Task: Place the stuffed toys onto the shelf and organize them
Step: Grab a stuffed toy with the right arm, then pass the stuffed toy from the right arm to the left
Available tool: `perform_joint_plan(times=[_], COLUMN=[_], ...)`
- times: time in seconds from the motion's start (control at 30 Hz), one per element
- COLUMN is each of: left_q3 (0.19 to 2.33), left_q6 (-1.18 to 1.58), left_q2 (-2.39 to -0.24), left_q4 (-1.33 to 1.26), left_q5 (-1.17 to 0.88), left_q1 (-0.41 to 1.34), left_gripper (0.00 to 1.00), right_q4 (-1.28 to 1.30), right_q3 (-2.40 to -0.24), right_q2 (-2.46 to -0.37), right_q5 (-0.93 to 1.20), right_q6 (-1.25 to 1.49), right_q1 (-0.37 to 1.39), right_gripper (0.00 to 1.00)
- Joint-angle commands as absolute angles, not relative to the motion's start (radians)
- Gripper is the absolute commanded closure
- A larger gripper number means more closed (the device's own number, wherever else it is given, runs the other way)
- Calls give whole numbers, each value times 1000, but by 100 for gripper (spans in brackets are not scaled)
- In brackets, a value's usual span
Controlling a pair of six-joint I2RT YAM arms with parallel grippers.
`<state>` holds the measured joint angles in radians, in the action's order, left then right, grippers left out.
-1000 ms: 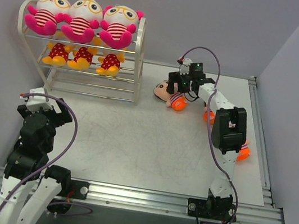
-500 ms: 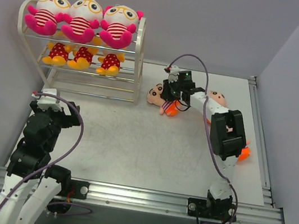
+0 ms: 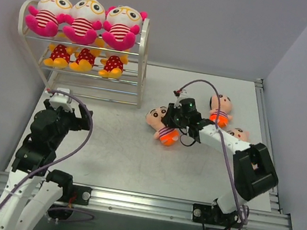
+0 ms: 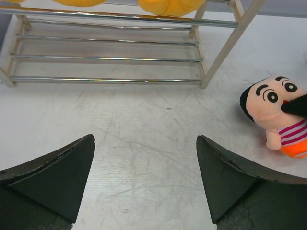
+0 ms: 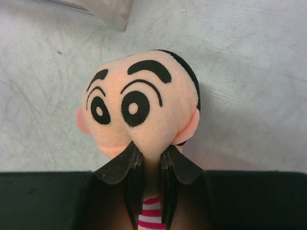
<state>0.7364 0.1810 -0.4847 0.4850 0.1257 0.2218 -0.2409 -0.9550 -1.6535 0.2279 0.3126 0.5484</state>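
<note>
The cream-white shelf [image 3: 143, 61] stands at the back left. Three pink stuffed toys [image 3: 87, 20] sit on its top tier and three yellow-orange ones [image 3: 84, 58] on the middle tier. Its lowest rods [image 4: 105, 58] are bare. My right gripper [image 5: 149, 153] is shut on the neck of a peach-faced, black-haired doll [image 5: 139, 110], right of the shelf near mid-table [image 3: 162, 125]. Two more such dolls [image 3: 220, 110] [image 3: 238, 134] lie to the right. My left gripper [image 4: 144, 137] hangs open over bare table in front of the shelf, with the held doll [image 4: 273, 103] off to its right.
Grey walls close in the table on the left, back and right. A metal rail [image 3: 267, 133] runs along the right edge and another [image 3: 140, 201] along the front by the arm bases. The right arm's purple cable [image 3: 205, 85] loops above its gripper.
My right gripper has shut on the peach-faced doll and drawn it from the back of the table toward the middle. The left arm has reached forward and right, nearer the shelf.
</note>
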Motion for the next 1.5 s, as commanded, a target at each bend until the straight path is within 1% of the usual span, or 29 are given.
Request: perform_joint_plan(times=[0.0, 0.13, 0.2, 0.33, 0.47, 0.5, 0.53, 0.6, 0.63, 0.7, 0.83, 0.93, 1.07, 1.23, 1.27, 1.3, 1.47], left_q3=[767, 775, 772, 743, 742, 742, 742, 742, 744, 759, 773, 793, 851, 884, 885, 888, 922], left_q6=[218, 297, 360, 463, 518, 522, 522, 520, 512, 512, 532, 535, 505, 497, 497, 494, 463], left_q2=[-528, -587, -601, -626, -656, -666, -685, -721, -735, -785, -877, -963, -1069, -1146, -1152, -1164, -1230], left_q4=[422, 382, 351, 267, 210, 201, 181, 161, 141, 130, 48, -26, -40, -49, -54, -60, -55], left_q5=[20, -79, -118, -141, -77, -22, 0, 111, 138, 216, 284, 314, 368, 414, 420, 425, 471], left_q1=[224, 226, 232, 281, 402, 437, 515, 590, 663, 725, 860, 916, 1001, 1031, 1037, 1049, 1081], left_gripper=[5, 5, 5, 5, 5, 5, 5, 5, 5, 5, 5, 4, 3, 0, 5, 7, 11], right_q4=[-394, -445, -471, -502, -519, -520, -523, -525, -520, -511, -494, -483, -479, -465, -462, -456, -453], right_q3=[-858, -763, -733, -677, -670, -669, -669, -669, -669, -667, -666, -672, -683, -687, -690, -690, -695], right_q2=[-1508, -1360, -1322, -1241, -1203, -1197, -1184, -1172, -1166, -1151, -1132, -1134, -1137, -1124, -1124, -1124, -1134], right_q5=[75, -78, -145, -230, -299, -313, -330, -348, -368, -393, -452, -482, -489, -522, -525, -528, -525], right_q6=[529, 659, 736, 851, 913, 919, 933, 949, 969, 991, 1038, 1052, 1066, 1055, 1057, 1057, 1063], right_q1=[572, 610, 624, 641, 676, 684, 693, 707, 718, 730, 762, 788, 808, 828, 830, 830, 834], right_gripper=[100, 100, 100, 100, 100, 100, 100, 100, 100, 100, 100, 100, 100, 100, 100, 100, 100])
